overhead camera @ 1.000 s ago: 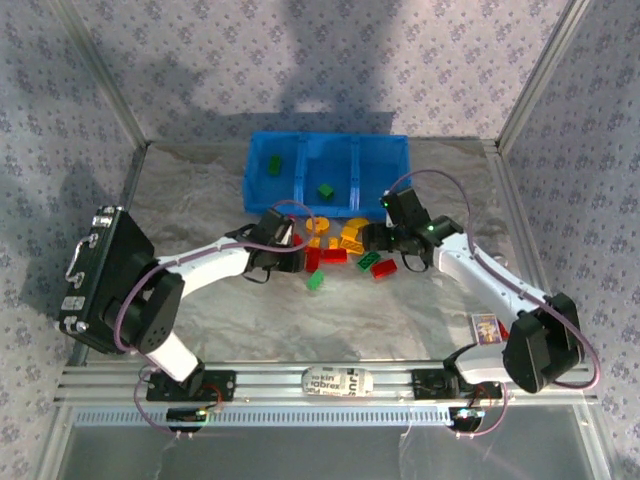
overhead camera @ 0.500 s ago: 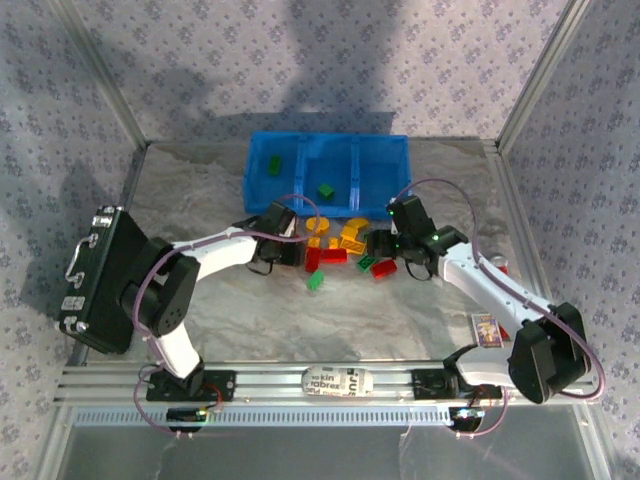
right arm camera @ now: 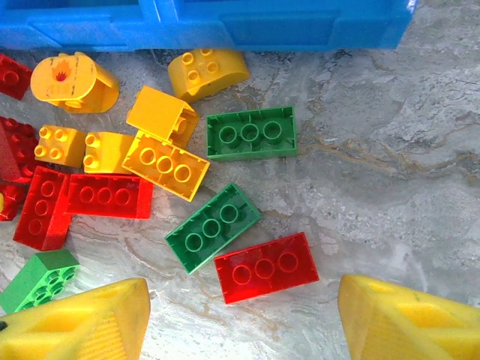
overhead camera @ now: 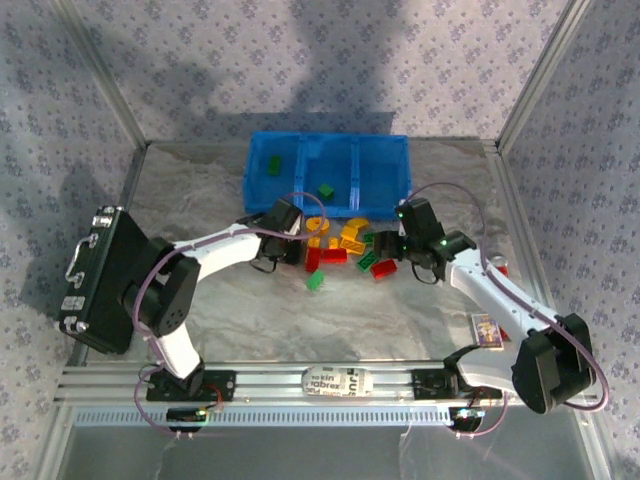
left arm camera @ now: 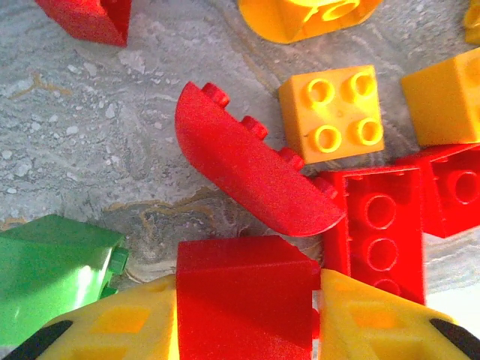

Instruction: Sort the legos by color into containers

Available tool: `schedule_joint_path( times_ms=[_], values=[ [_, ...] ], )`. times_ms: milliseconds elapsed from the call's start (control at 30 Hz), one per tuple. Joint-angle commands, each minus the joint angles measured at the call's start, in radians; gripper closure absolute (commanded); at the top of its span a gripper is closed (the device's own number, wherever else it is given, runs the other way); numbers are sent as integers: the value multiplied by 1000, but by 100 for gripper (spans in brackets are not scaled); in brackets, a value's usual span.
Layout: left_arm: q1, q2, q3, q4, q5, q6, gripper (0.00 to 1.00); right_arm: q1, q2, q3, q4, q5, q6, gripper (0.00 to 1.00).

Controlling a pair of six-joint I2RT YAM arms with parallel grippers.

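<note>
The legos lie in a loose pile [overhead camera: 340, 245] in front of the blue tray [overhead camera: 328, 137], whose three compartments are the containers. One green brick [overhead camera: 274, 163] sits in the left compartment and another [overhead camera: 326, 189] in the middle one. My left gripper [overhead camera: 293, 246] is low at the pile's left edge; in the left wrist view it [left arm camera: 244, 330] is closing on a red brick [left arm camera: 244, 289], beside a curved red piece [left arm camera: 247, 165]. My right gripper [right arm camera: 241, 294] hangs open above a red brick [right arm camera: 266, 268] and a green brick [right arm camera: 212, 227].
A black case with a metal handle [overhead camera: 105, 275] stands at the left edge of the table. A small card [overhead camera: 486, 328] lies near the right arm's base. The metal frame posts rise at both back corners, well away from the tray's ends.
My left gripper's jaws are closing onto the red brick at the pile's left edge. The right arm has drifted slightly to the right, its jaws still apart.
</note>
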Motion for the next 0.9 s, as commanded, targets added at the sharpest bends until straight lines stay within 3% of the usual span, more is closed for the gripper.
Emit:
schedule_joint_path(
  times_ms=[0, 433, 667, 867],
  values=[
    [-14, -74, 71, -66, -19, 23, 61, -15, -40, -20, 0, -5, 9, 31],
    [-71, -101, 361, -105, -9, 75, 62, -93, -138, -128, -2, 37, 76, 32],
    [-110, 51, 610, -82, 30, 91, 62, -129, -221, -217, 1, 38, 119, 32],
    [-131, 289, 903, -139, 66, 105, 63, -135, -248, -264, 14, 21, 135, 33]
  ],
)
